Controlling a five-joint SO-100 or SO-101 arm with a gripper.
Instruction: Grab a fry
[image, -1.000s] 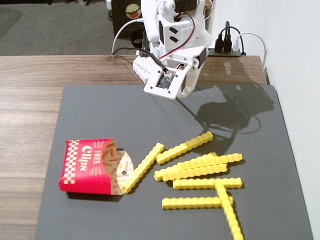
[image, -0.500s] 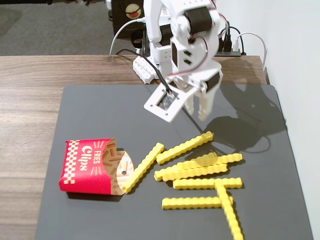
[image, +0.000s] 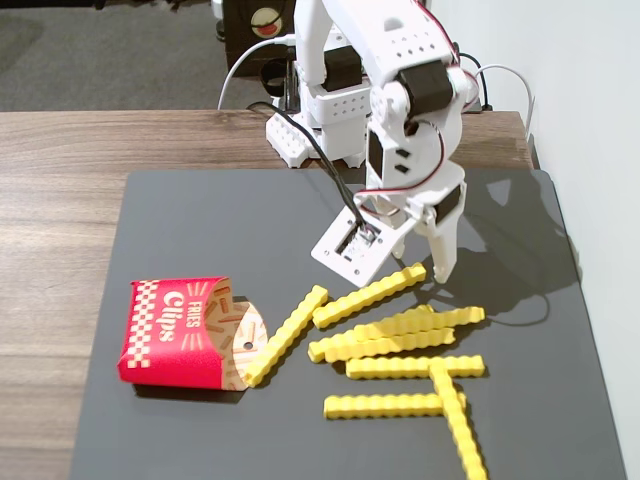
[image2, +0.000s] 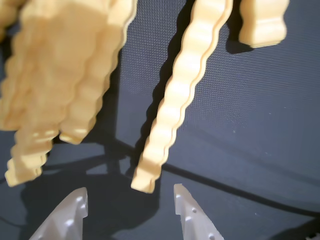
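Several yellow crinkle-cut fries lie loose on the dark mat (image: 200, 230). The uppermost fry (image: 370, 295) lies at a slant, and its upper right end is right by my gripper (image: 425, 272). In the wrist view that fry (image2: 175, 100) runs up and away from me, with its near end just ahead of the gap between my white fingertips (image2: 77, 205). My gripper (image2: 130, 197) is open and empty, low over the mat. A heap of fries (image2: 60, 75) lies to the left in the wrist view.
The red "Fries" carton (image: 175, 330) lies on its side at the mat's left, with one fry (image: 285, 335) at its mouth. More fries (image: 415, 367) lie below my gripper in the fixed view. The arm's base (image: 320, 120) stands at the back. The table's right edge is close.
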